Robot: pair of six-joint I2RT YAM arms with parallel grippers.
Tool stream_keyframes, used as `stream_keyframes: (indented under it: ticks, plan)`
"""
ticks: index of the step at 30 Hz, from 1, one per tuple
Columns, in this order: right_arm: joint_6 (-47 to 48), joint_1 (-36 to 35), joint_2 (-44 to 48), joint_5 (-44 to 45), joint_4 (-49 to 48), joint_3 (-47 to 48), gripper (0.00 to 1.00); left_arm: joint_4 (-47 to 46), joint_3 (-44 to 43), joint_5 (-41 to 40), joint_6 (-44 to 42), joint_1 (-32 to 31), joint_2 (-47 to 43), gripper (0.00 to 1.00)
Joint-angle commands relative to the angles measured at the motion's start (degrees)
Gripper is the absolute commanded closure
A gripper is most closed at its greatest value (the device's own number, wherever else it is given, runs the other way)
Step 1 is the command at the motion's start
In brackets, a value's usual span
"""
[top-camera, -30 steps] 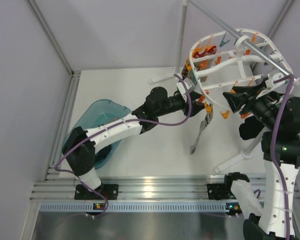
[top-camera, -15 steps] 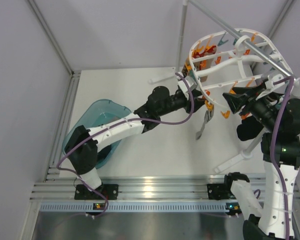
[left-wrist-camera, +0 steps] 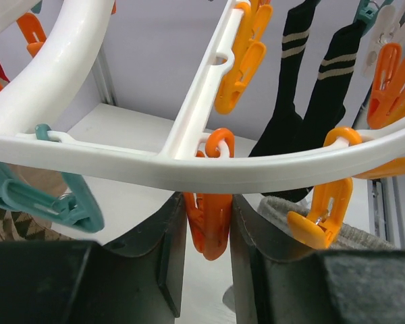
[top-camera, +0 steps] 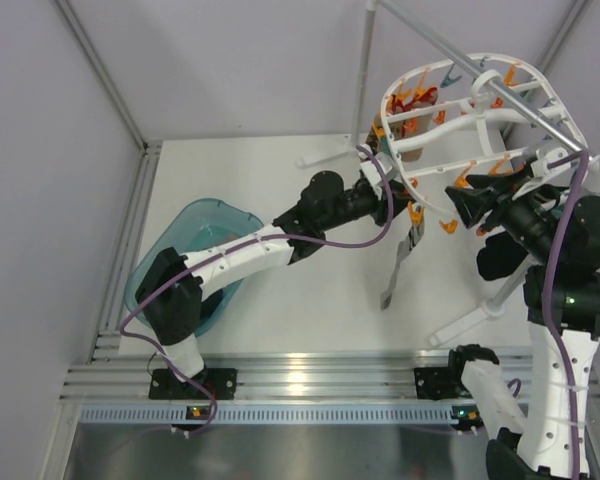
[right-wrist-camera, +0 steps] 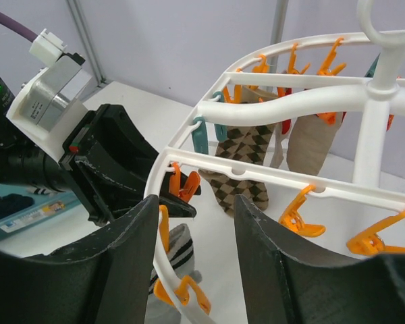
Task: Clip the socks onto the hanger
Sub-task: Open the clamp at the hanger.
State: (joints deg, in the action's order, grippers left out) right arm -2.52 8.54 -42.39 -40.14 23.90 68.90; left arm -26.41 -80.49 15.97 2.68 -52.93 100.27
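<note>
The white oval hanger [top-camera: 480, 100] hangs from a metal rod at the back right, with orange and teal pegs. My left gripper [top-camera: 388, 195] reaches under its near-left rim; in the left wrist view [left-wrist-camera: 208, 209] its fingers press both sides of an orange peg [left-wrist-camera: 209, 236] below the rim [left-wrist-camera: 189, 165]. A grey sock [top-camera: 398, 270] dangles from the rim beside it. Black striped socks [left-wrist-camera: 324, 88] and a zigzag sock [right-wrist-camera: 239, 169] hang clipped. My right gripper [top-camera: 450, 205] is open and empty; in the right wrist view [right-wrist-camera: 196, 202] it faces the rim [right-wrist-camera: 290, 182].
A translucent teal tub [top-camera: 205, 225] sits at the left under my left arm. The metal rod [top-camera: 460, 60] crosses above the hanger, and its stand legs [top-camera: 470, 320] spread on the table at the right. A frame post stands at the back.
The dangling grey sock swung up and then fell back down. The hanger tilted slightly and my left gripper shifted a little toward its rim. The right arm stayed nearly still.
</note>
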Motion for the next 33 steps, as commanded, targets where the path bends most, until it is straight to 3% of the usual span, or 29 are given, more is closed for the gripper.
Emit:
stream_keyframes:
  ticks: [1,3,7,14,25,33]
  plan:
    - [1.2,0.6,-0.7,0.4,1.8,5.6,0.52,-1.0,-2.1,2.0,-0.7,0.0,-1.3,0.91]
    - [4.2,0.6,-1.8,-1.4,5.3,8.0,0.50,2.2,-2.9,2.7,-0.5,0.1,-1.7,1.00]
    - [9.3,0.6,-4.3,-1.5,14.7,13.9,0.48,9.1,-7.5,3.2,0.9,0.1,-1.1,1.00]
    - [13.9,0.5,-4.3,-3.5,20.0,16.6,0.48,14.6,-14.5,-0.4,3.1,-0.2,3.3,1.00]
    - [9.7,0.5,-1.0,3.5,15.4,10.9,0.48,15.9,-25.9,-9.2,5.6,4.1,12.6,1.00]
    - [8.9,0.5,-0.4,8.2,13.0,8.2,0.48,15.6,-28.5,-14.6,9.0,8.9,14.6,1.00]
